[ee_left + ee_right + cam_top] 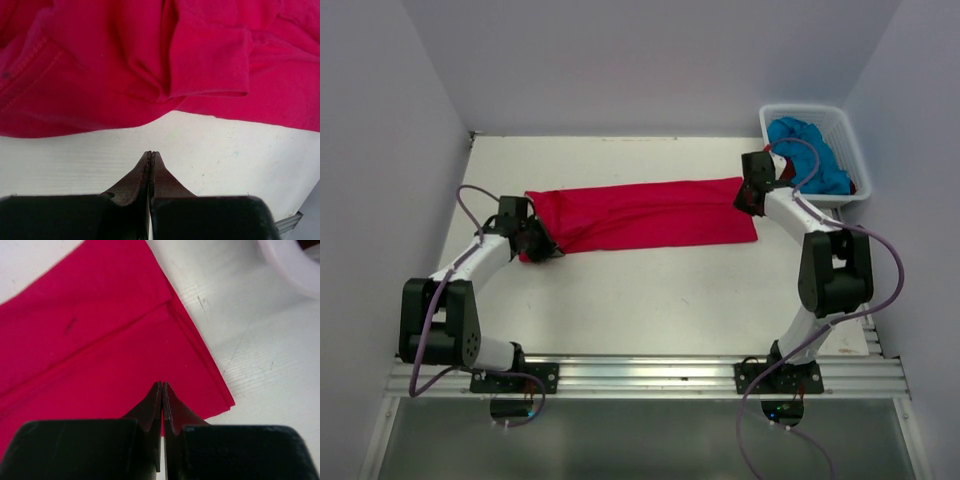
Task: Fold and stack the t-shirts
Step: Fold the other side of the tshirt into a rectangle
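The bench [650, 300] carries the red-pink t-shirt [640, 215], folded into a long band between the arms. The blue t-shirt [800, 140] waits in the basket [850, 130]. The left hand [151, 156], beside the sleeve end, and the right hand [163, 387], over the hem corner, are closed and empty. The next move is probably to open, pinch one end and fold across.

There are two t-shirts, the red-pink t-shirt [650, 215] and the turquoise t-shirt [807, 142] at two o'clock, one basket [851, 146], and two hands, left hand [546, 247] and right hand [749, 204].
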